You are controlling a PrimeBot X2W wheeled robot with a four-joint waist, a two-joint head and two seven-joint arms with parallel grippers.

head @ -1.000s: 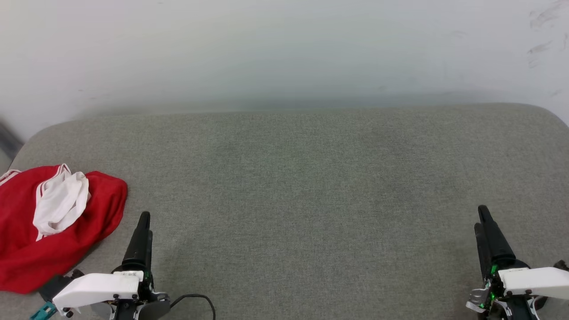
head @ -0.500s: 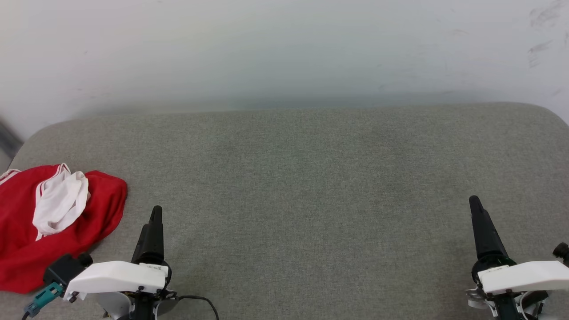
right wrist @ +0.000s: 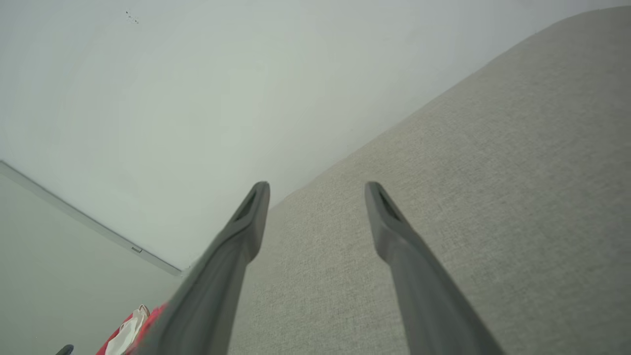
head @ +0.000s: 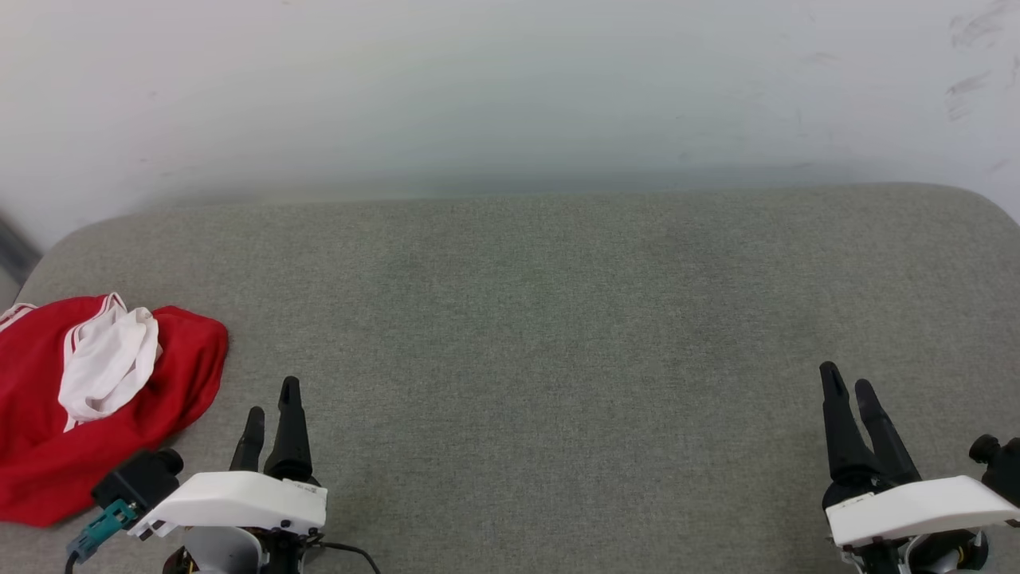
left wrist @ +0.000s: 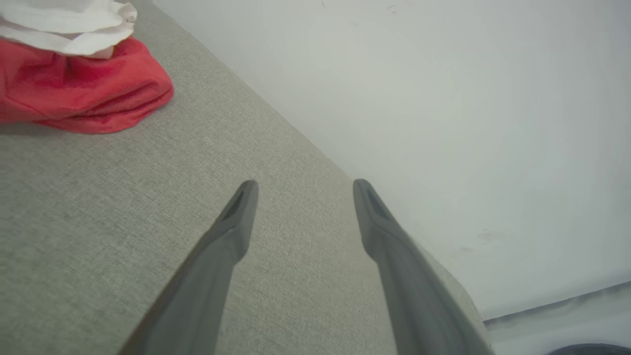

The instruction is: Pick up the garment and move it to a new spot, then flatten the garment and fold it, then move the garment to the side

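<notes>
The garment [head: 88, 414], red with a bunched white sleeve on top, lies crumpled at the left edge of the grey padded surface [head: 542, 319]. It also shows at the upper left of the left wrist view as the garment [left wrist: 84, 88], and as a small red-white patch, the garment [right wrist: 129, 331], low in the right wrist view. My left gripper [head: 271, 401] stands open to the garment's right, apart from it, with nothing between its fingers [left wrist: 236, 222]. My right gripper [head: 846, 383] stands open at the lower right, far from the cloth, holding nothing.
A pale wall [head: 510, 88] rises directly behind the grey surface. The surface has rounded far corners. A dark strip [head: 14, 247] shows past its left edge, and a cable [head: 351, 552] trails from the left wrist.
Both grippers have rolled about their wrists, so each now shows two separate fingers instead of one. The left has drifted slightly right, the right slightly left. The garment lies as before.
</notes>
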